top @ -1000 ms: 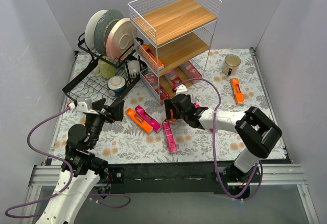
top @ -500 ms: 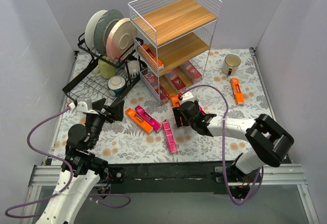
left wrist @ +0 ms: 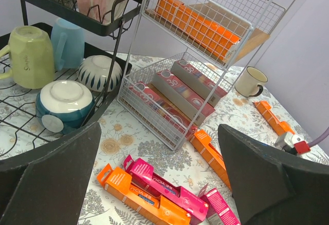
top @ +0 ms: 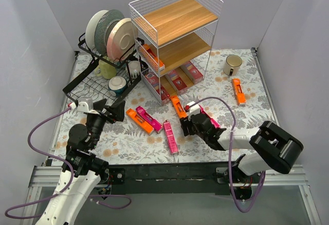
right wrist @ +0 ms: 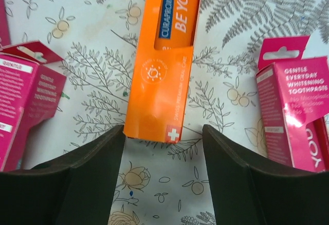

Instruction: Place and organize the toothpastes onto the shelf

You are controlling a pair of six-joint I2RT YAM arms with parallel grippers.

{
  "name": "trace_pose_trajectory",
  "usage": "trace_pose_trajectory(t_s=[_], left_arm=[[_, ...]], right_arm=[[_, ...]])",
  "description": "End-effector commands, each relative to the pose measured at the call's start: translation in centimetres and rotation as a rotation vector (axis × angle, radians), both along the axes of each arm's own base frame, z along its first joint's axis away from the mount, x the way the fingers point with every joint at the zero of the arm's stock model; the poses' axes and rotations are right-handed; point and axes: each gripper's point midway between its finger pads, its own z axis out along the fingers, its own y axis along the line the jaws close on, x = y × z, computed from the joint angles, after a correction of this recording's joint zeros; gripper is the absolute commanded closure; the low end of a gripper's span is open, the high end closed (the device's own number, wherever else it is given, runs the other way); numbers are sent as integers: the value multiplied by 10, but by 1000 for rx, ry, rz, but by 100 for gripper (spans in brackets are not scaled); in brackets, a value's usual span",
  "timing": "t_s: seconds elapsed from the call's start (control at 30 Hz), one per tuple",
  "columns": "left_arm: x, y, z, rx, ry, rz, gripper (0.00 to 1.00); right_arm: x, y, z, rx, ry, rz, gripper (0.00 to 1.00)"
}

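Pick-up step, apparently: the right fingers point(right wrist: 87, 173) are spread and empty, flanking the near end of an orange toothpaste carton point(right wrist: 164, 55) lying flat on the bench point(top: 118, 143). Its long axis points away toward the shelf point(top: 177, 17) base. Next: advance, then pinch its narrow width. The left fingers point(left wrist: 51, 179) hang spread, empty.

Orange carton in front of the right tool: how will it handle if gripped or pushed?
The orange carton looks like thin cardboard, slightly wrinkled at its near end, so it probably dents under a hard squeeze. Its flat sides suggest it slides rather than rolls. Long and slim, it likely pivots if the right tool pushes it off-centre.
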Motion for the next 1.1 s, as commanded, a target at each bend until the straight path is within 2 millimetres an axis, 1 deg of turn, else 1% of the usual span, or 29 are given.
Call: trace_pose_trajectory(t_s=[0.0, 0.03, 0.07, 0.1, 0.13, 0.2, 0.23, 0.27, 0.5, 0.53, 0.67, 0.7, 0.73, 0.77, 0.8, 0.83, 0.87, 0.9, 0.93, 0.97, 1.0, 1.07], left_arm=[[-2, 1, 13, 2, -25, -2, 2], [-1, 1, 12, 3, -20, -2, 2], [-1, 1, 12, 3, -20, -1, 2], [-1, 1, 11, 4, -19, -1, 2], [-1, 1, 12, 3, -20, -1, 2], [-2, 1, 13, 4, -24, -4, 2], [-2, 1, 12, 4, -22, -1, 2], [-2, 1, 13, 4, -22, 1, 2], [-2, 2, 13, 1, -24, 2, 2], [-2, 2, 13, 1, -24, 2, 2], [-2, 2, 13, 1, -24, 2, 2], [-2, 2, 13, 1, -24, 1, 2], [-2, 2, 14, 1, -26, 2, 2], [-2, 1, 12, 2, -23, 1, 2], [-2, 2, 14, 1, -26, 2, 2], [-2, 1, 14, 1, -26, 1, 2], [-2, 1, 13, 2, -23, -2, 2], [-2, 1, 13, 2, -25, -1, 2], [-2, 1, 13, 2, -25, -1, 2], [-2, 0, 13, 2, -23, -4, 2], [-1, 1, 12, 3, -20, -2, 2], [-1, 1, 12, 3, -20, -2, 2]], right_arm=[[10, 10, 11, 136, -97, -29, 30], [10, 9, 5, 134, -90, -42, 30], [12, 8, 5, 149, -99, -61, 31], [11, 7, 1, 147, -97, -65, 31], [10, 5, -6, 133, -90, -69, 31], [11, 3, -9, 138, -100, -89, 31], [9, 0, -17, 120, -88, -100, 32], [10, -3, -19, 113, -87, -112, 32], [6, -7, -28, 72, -89, -104, 42], [6, -7, -28, 70, -88, -102, 45], [1, -2, -24, 67, -86, -60, 52], [1, 1, -15, 88, -97, -50, 53], [0, 2, -12, 90, -97, -39, 55], [-5, 1, -14, 78, -77, -24, 55], [-5, 2, -4, 99, -86, -20, 55], [-7, 2, -2, 100, -83, -15, 56], [-12, -2, -5, 78, -59, -7, 57], [-11, 0, 8, 105, -76, -2, 57], [-12, 0, 13, 105, -76, 1, 58], [-19, -7, 5, 54, -37, 11, 58], [-16, -3, 23, 85, -60, 12, 58], [-18, -7, 33, 75, -62, 11, 59]])
